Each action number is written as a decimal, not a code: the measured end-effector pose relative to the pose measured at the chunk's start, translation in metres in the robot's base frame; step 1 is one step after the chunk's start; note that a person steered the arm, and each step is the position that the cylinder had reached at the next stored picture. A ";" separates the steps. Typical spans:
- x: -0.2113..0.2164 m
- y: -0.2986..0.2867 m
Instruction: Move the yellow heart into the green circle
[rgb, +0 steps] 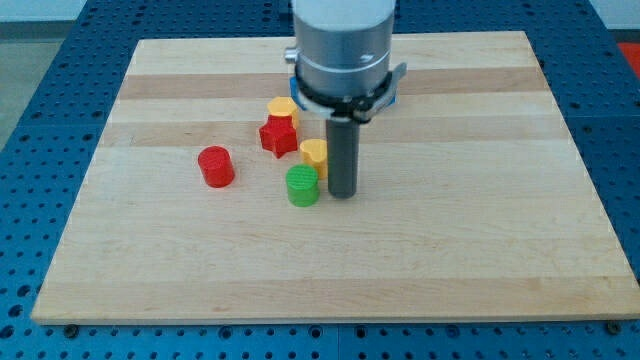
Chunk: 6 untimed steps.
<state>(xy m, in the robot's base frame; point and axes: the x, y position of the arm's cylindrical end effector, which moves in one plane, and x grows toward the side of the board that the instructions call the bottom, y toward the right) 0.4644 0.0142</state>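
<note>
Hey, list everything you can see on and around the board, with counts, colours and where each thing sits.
wooden board: one, light wood, fills most of the view.
blue perforated table: one, blue, showing around the board's edges.
red cylinder: one, red, left of the other blocks, standing apart.
red star: one, red, near the board's middle, touching the yellow block above it.
yellow block: one, yellow, shape unclear, just above the red star.
yellow heart: one, yellow, right of the star, just above the green circle, partly behind the rod.
green circle: one, green, below the heart.
my tip: one, dark rod, immediately right of the green circle.
</note>
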 end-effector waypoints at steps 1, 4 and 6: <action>-0.051 0.002; -0.054 -0.027; -0.019 -0.032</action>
